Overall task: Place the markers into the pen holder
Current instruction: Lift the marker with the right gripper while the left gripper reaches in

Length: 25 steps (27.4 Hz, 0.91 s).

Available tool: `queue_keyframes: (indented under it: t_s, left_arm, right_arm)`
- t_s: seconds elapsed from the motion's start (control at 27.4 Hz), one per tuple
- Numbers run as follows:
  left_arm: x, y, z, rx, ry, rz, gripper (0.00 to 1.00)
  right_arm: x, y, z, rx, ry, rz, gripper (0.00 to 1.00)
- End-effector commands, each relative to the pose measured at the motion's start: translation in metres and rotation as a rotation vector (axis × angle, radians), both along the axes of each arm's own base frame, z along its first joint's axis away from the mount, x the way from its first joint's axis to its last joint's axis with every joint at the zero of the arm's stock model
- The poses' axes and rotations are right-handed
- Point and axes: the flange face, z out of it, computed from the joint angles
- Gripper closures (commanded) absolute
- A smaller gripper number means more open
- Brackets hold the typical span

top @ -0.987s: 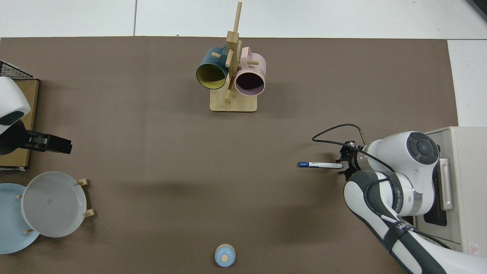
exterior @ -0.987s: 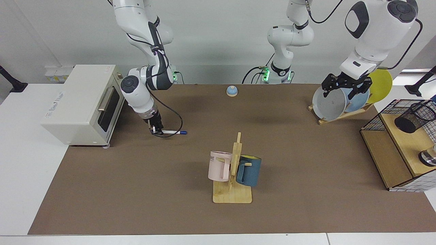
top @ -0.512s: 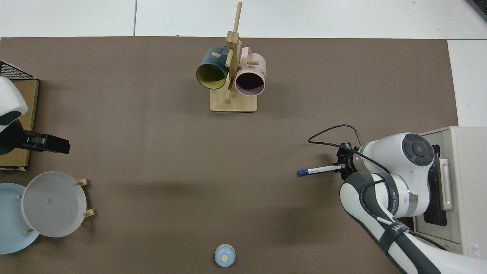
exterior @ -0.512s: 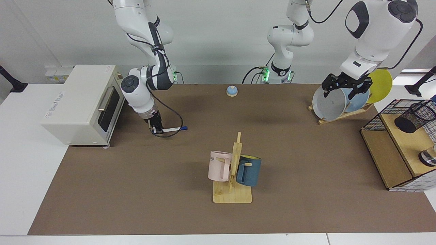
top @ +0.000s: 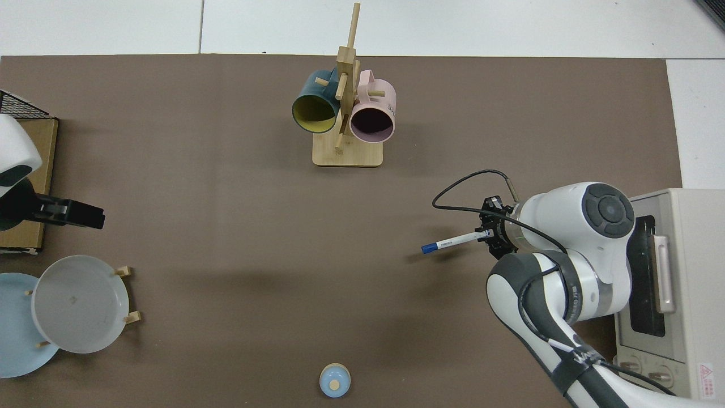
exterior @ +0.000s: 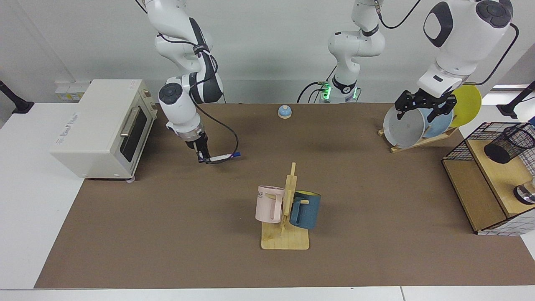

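Observation:
A slim white marker (exterior: 223,156) with a blue cap hangs just above the brown mat, tilted, cap end pointing toward the table's middle. My right gripper (exterior: 204,158) is shut on its white tail end; from above the marker (top: 453,242) sticks out of that gripper (top: 488,232). The pen holder (exterior: 508,144), a black mesh cup, stands upright on the wooden shelf at the far side of the table from the marker. My left gripper (exterior: 422,109) waits open high up beside the plate rack, holding nothing.
A toaster oven (exterior: 100,125) stands close behind the right arm. A wooden mug rack (exterior: 286,209) with a pink and a blue mug sits mid-table. Plates lean in a rack (exterior: 407,125). A wire-grid shelf (exterior: 476,196) holds a shiny metal object (exterior: 526,193). A small blue bell (exterior: 284,111) sits at the back.
My right gripper has lifted the marker off the mat and carried it toward the table's middle, away from the oven; the marker now tilts. The left arm has stayed put.

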Motion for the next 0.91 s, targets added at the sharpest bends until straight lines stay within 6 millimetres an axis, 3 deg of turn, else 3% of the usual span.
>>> queue_keyframes:
  t_s: [0.0,0.15,0.37,0.55,0.69,0.77,0.88]
  left_arm:
    - [-0.002,-0.006,0.001,0.003,-0.015,-0.022,0.0]
    - [0.001,-0.023,0.008,-0.003,-0.038,-0.05,0.0]
    - [0.006,-0.05,0.02,-0.009,-0.1,-0.113,0.0]
    - [0.003,-0.074,0.024,-0.013,-0.109,-0.206,0.0]
    - [-0.001,-0.091,0.025,-0.015,-0.11,-0.303,0.0]
    - [-0.004,-0.107,0.027,-0.017,-0.112,-0.388,0.0]
    - [-0.006,-0.114,0.028,-0.038,-0.113,-0.499,0.0]
  right_arm:
    - [0.012,0.034,0.05,0.039,-0.007,0.04,1.0]
    - [0.015,0.062,0.085,0.062,-0.008,0.079,1.0]
    - [0.012,0.079,0.137,0.092,-0.015,0.084,1.0]
    - [0.001,0.108,0.176,0.108,-0.043,0.107,1.0]
    - [-0.005,0.129,0.197,0.097,-0.051,0.102,1.0]
    - [-0.009,0.137,0.197,0.084,-0.039,0.101,1.0]
    - [-0.018,0.151,0.195,0.049,-0.026,0.1,1.0]
